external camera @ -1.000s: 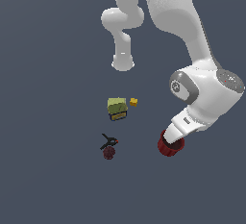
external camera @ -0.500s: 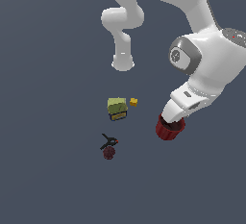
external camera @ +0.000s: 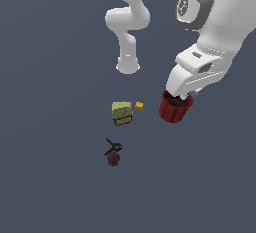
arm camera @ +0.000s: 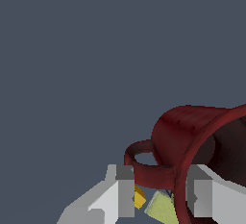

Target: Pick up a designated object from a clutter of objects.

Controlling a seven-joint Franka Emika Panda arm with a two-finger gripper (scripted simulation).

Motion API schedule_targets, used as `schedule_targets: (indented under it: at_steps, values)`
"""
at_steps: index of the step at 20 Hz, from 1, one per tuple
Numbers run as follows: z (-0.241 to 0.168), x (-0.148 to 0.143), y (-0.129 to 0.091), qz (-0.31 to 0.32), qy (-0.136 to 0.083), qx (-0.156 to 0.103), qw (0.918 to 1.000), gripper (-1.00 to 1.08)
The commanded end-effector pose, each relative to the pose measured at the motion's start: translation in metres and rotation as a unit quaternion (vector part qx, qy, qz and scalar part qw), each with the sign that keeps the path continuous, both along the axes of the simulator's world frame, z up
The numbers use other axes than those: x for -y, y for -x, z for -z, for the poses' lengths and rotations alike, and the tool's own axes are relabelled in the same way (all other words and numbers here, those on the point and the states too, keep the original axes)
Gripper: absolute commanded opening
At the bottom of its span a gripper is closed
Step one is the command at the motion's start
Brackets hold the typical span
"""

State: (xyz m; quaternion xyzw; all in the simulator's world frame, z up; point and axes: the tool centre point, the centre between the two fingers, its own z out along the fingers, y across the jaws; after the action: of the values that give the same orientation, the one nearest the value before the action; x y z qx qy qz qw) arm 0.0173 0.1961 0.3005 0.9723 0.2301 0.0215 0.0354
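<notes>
Cup (external camera: 175, 108) clenched at its rim by my gripper (arm camera: 158, 194), probably clear of the bench (external camera: 55, 177); box (external camera: 121, 112) at six o'clock in the wrist view. Next: raise steadily.

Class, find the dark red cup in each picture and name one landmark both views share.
Exterior view: the red cup hangs under the gripper, toward the exterior view's right of the olive-green box.
Wrist view: the cup fills the corner beside the fingers.
Shared landmark: the yellow cube.
</notes>
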Motion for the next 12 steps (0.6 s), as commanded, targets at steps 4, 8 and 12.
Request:
schedule_targets:
  at_steps: [4, 8, 12]
  values:
    - [-0.061, 0.014, 0.024, 0.0, -0.001, 0.002, 1.0, -1.0]
    - [-0.099, 0.022, 0.038, 0.0, -0.001, 0.002, 1.0, -1.0]
    - [-0.131, 0.029, 0.05, 0.0, -0.001, 0.002, 1.0, -1.0]
